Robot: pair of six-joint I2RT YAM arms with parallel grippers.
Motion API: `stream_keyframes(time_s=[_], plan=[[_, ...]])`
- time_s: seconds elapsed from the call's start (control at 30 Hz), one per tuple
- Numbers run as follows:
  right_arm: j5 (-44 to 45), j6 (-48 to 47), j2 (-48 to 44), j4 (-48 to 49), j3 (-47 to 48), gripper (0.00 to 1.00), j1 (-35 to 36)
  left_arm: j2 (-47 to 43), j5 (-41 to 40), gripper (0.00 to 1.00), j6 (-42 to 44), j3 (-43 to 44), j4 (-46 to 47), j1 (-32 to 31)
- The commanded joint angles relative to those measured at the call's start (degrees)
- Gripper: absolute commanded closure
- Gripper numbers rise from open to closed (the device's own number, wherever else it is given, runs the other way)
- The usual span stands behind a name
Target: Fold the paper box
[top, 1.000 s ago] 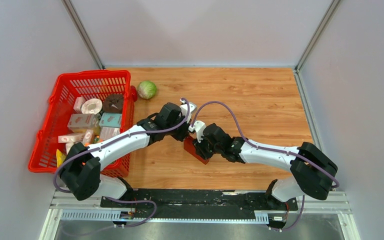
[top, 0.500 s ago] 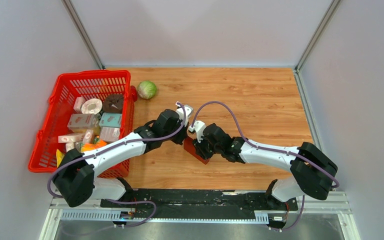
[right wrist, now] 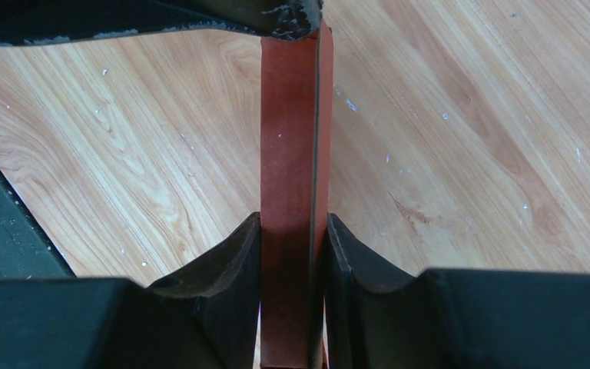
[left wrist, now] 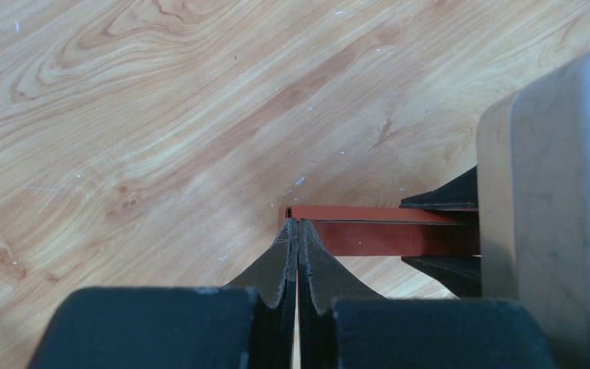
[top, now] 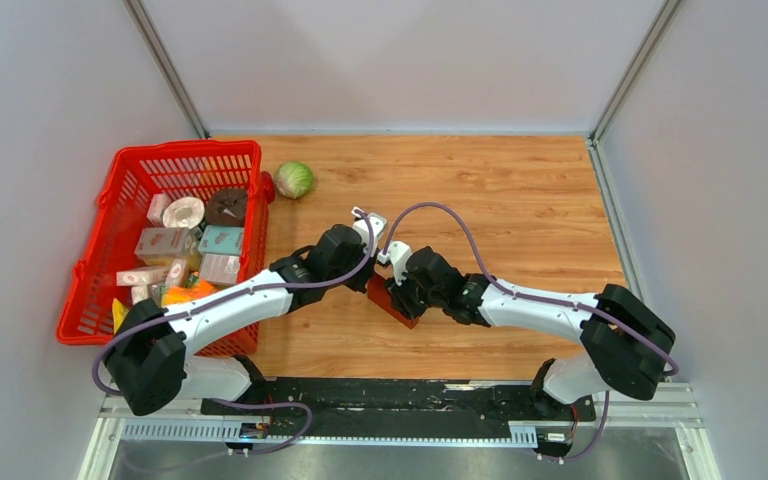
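Squeezing the paper box [right wrist: 288, 115] edgewise, the right gripper [right wrist: 293, 221] is clamped on it. The left gripper [left wrist: 298, 224] has its fingers together, tips touching the box's end.

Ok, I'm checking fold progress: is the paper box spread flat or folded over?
Folded over: the paper box shows two layers edge-on, clamped in the right hand.
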Motion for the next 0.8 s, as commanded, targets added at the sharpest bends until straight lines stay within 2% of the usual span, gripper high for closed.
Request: stream_keyframes(time_s=[0.0,0.37,0.53,0.63,0.77], plan=[[1.44,0.14,-1.88,1.63,-0.51,0.64,0.17,-0.24,-1.5,1.0,-3.02,-2.93,-4.0,-1.33],[2.15,0.23,-3.73,1.89,-1.21,0.59,0.26,-0.59,-2.38,1.0,-4.35,-3.82,-3.39,-1.6],[1.8,-0.04,-3.82,2.07,-1.3,0.59,0.17,-6.99,-3.87,1.0,-5.93,-6.7,-2.52,-1.6],[1.45,-0.13,-3.82,2.24,-0.95,0.58,0.26,-12.27,-4.75,0.86,-6.46,-7.24,-3.03,-1.6],[1.45,-0.21,-3.38,1.81,-0.51,0.57,0.26,-13.16,-5.63,0.78,-5.85,-5.58,-4.79,-1.34]])
